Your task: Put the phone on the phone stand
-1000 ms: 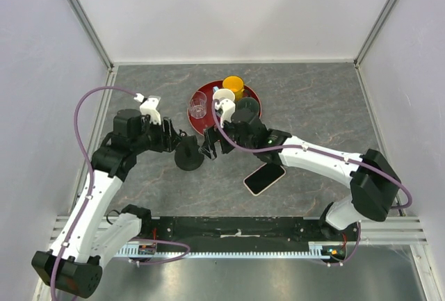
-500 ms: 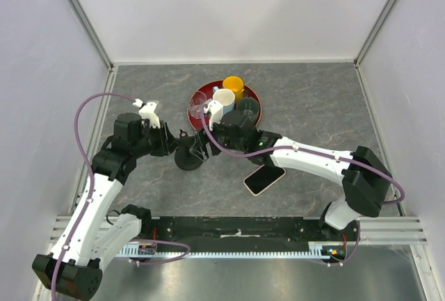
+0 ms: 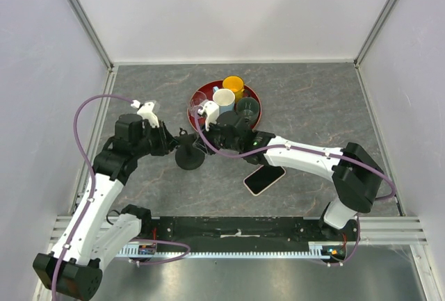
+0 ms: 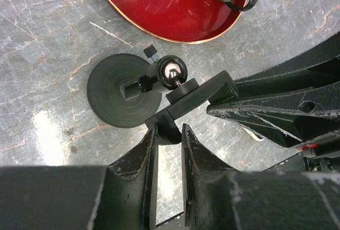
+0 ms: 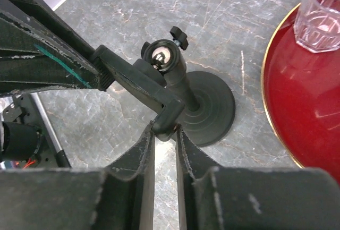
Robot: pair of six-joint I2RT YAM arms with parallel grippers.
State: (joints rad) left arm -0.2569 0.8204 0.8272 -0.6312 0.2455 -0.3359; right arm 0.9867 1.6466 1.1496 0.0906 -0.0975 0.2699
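Phone [image 3: 264, 179] lies flat on the grey marbled table [image 3: 313, 99], toward the front, just on the near side of the right forearm [image 3: 306, 156] and well apart from both grippers. Its upward face reads dark with a pale border; the overhead view is too coarse to confirm which face that is.

The phone stand [image 3: 189, 156] stands upright on its round disc base, left of the handset, between the two arms. It is near the red tray [image 4: 175, 12] but not touching its rim. On top, the clamp holder [image 4: 191, 94] is a short bar set off a ball joint [image 4: 171, 71], with a small thumbscrew [image 5: 179, 37] beside it.

Left gripper [image 4: 169, 137]: jaws drawn narrow, pinching one end of the holder between the fingertips. Right gripper [image 5: 164, 134]: jaws likewise narrow, closed on the opposite end of the same bar. The two approach the stand from opposite sides.

On the tray, all upright: a clear glass [image 5: 321, 12], a white mug [image 3: 224, 97], a yellow cup [image 3: 233, 84] and a dark mug [image 3: 247, 106].
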